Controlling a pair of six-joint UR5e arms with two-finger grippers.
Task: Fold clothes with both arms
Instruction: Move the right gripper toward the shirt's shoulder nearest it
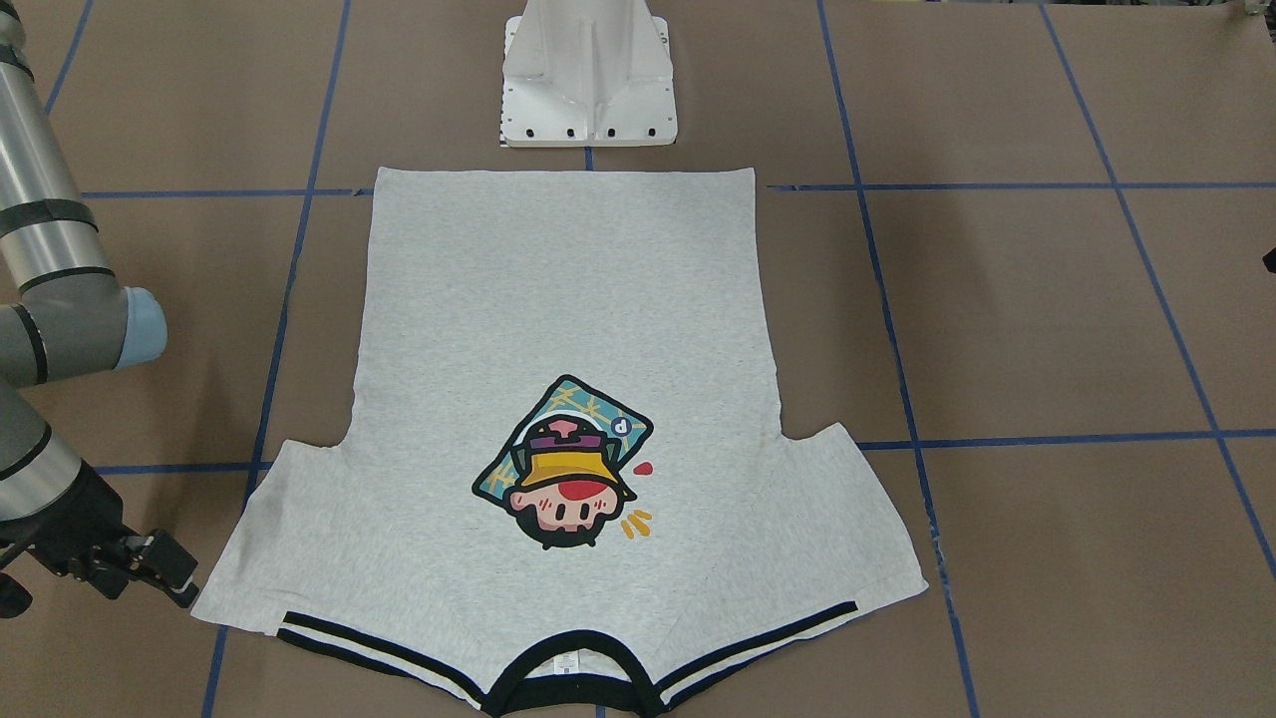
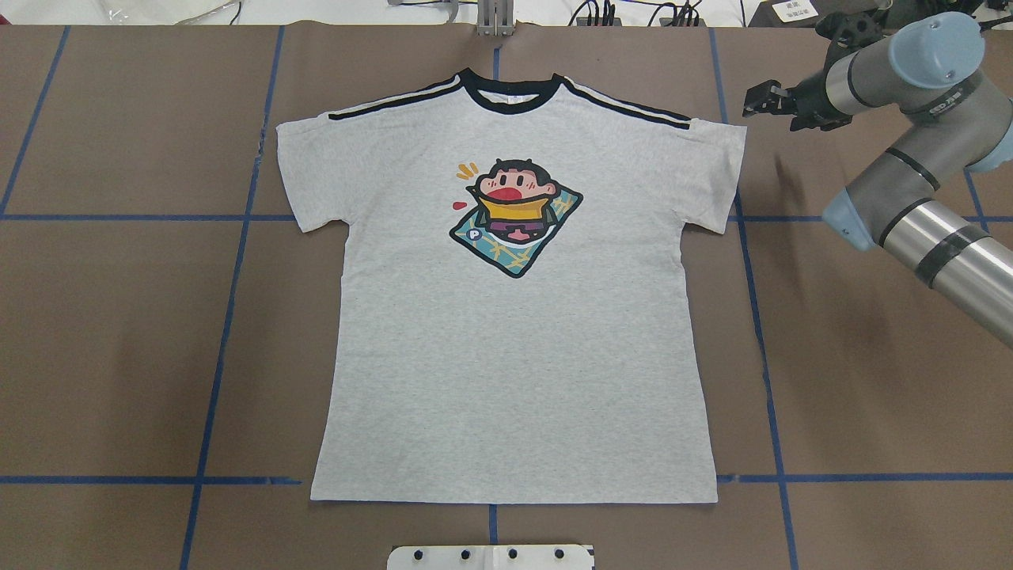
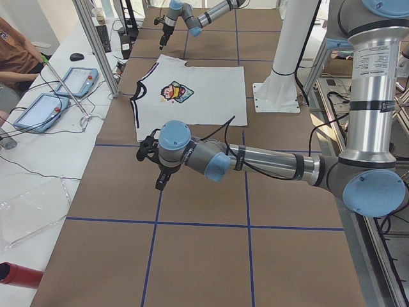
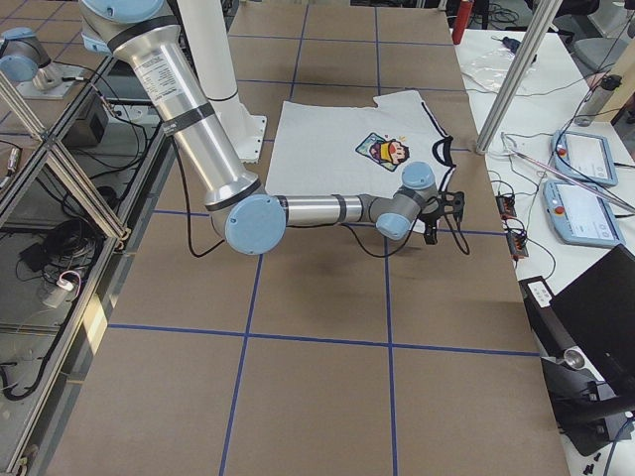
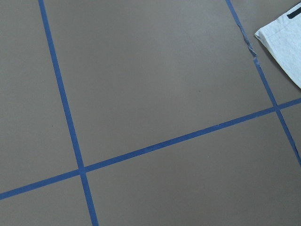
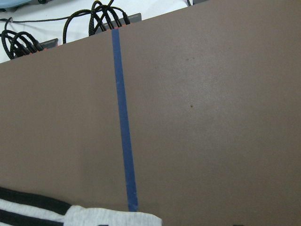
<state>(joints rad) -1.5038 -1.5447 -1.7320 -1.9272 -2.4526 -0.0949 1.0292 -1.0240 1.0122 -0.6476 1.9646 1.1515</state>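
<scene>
A grey T-shirt [image 2: 514, 356] lies flat and face up on the brown table [image 2: 119, 356] between my two arms, its sleeves spread and its black collar [image 2: 510, 99] toward the far edge. The hem sits just short of the white pedestal [image 1: 588, 75]. The cartoon print [image 2: 514, 218], a black-haired figure in a yellow top, sits on the chest. My right gripper [image 2: 750, 104] hangs near the end of the right sleeve, beside the black-and-white shoulder stripes [image 2: 625, 103], off the cloth and gripping nothing; its fingers are parted. Its wrist camera catches that sleeve's corner at the bottom edge, next to a line of blue tape [image 6: 122, 122]. My left gripper [image 3: 160, 183] shows only in the side view, pointed down over bare table off the shirt's left side, and I cannot tell its state. Its wrist camera looks on taped table with the left sleeve's corner [image 5: 284, 42] at the upper right
</scene>
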